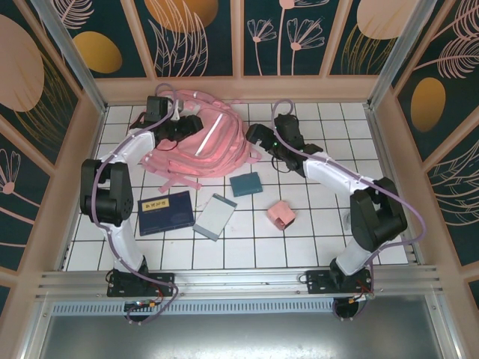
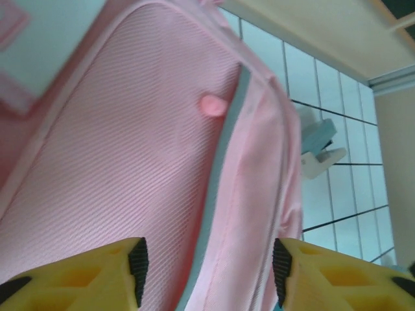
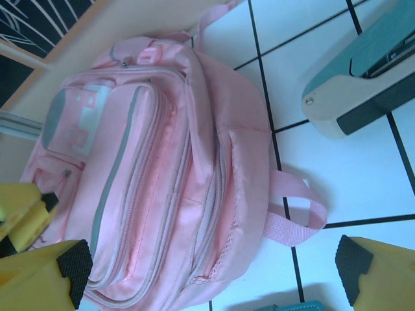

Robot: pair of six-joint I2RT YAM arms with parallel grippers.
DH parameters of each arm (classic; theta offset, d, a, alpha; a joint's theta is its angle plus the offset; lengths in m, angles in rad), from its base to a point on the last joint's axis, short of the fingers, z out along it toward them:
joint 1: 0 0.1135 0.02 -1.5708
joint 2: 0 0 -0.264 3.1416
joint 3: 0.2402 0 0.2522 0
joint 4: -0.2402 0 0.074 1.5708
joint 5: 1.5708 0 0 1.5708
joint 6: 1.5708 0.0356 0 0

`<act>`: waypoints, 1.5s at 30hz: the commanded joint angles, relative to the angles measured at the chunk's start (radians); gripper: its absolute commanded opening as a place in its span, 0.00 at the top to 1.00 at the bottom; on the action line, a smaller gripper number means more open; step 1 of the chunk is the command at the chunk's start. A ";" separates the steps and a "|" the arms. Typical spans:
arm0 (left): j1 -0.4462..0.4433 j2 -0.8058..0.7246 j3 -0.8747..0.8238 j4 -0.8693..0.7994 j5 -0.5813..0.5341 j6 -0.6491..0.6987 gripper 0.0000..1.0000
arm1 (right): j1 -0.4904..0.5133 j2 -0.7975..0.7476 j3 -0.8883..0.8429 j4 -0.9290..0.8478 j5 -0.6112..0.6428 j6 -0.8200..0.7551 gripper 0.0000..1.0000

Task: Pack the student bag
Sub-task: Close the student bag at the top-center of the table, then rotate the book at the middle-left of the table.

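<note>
- Two arms reach toward the student bag (image 1: 206, 146) in the top view. It lies at the far left of the white-tiled table (image 1: 314, 239), with its pink straps spilling out on its near side.
- Same view: the left gripper (image 1: 187, 126) is over the bag's far-left part and the right gripper (image 1: 258, 137) is at the bag's right edge. Can't tell from up here how wide either one is.
- Stuff lying outside the bag, all on its near side: a dark blue book (image 1: 166, 212), a grey notebook (image 1: 215, 217) beside that, a teal book (image 1: 245, 183) closest to the bag, and a small pink box (image 1: 282, 215) farther off to the right. Can't see what's in the box.
- Left wrist view: the left gripper (image 2: 209, 265) is about half open and holding nothing, hovering right over the bag's (image 2: 130, 162) ribbed pink fabric and a grey strip.
- Right wrist view: the right gripper (image 3: 214, 272) is spread wide and empty, with the bag (image 3: 162, 181) in front of it. The front pockets look zipped shut, so no telling what's inside. A teal-and-cream object (image 3: 363, 84) sits on the tiles off the bag's side; not sure what it is.
</note>
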 commanded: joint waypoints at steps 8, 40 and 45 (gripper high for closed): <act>0.005 -0.409 -0.339 -0.046 -0.317 -0.133 0.27 | 0.074 -0.044 -0.004 -0.007 -0.092 -0.150 0.01; 0.005 -1.307 -1.120 -0.420 -0.447 -0.793 0.31 | 0.461 0.539 0.445 -0.077 -0.377 -0.419 0.76; 0.005 -1.319 -1.198 -0.370 -0.412 -0.827 0.33 | 0.466 0.615 0.519 -0.123 -0.339 -0.443 0.75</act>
